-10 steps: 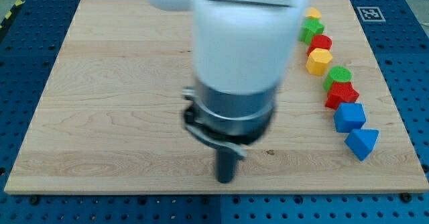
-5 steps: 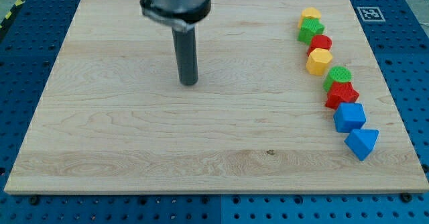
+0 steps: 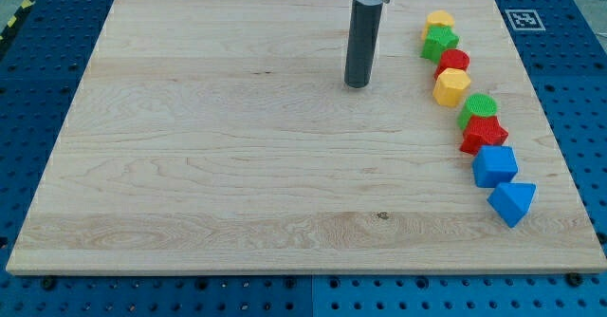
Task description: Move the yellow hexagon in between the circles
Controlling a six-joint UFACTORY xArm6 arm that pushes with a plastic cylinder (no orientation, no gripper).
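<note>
The yellow hexagon (image 3: 452, 86) lies in a column of blocks along the view's right side, just below the red circle (image 3: 453, 61) and just above the green circle (image 3: 480, 106). My tip (image 3: 357, 84) rests on the wooden board (image 3: 209, 165), about a hundred pixels to the left of the yellow hexagon and touching no block.
The same column holds a yellow block (image 3: 439, 20) at the top, a green star (image 3: 440, 41), a red star (image 3: 485, 134), a blue block (image 3: 495, 165) and a blue triangle (image 3: 513, 202) at the bottom.
My tip has moved from the board's lower middle up to the upper left, then right toward the column of blocks. No block has moved.
</note>
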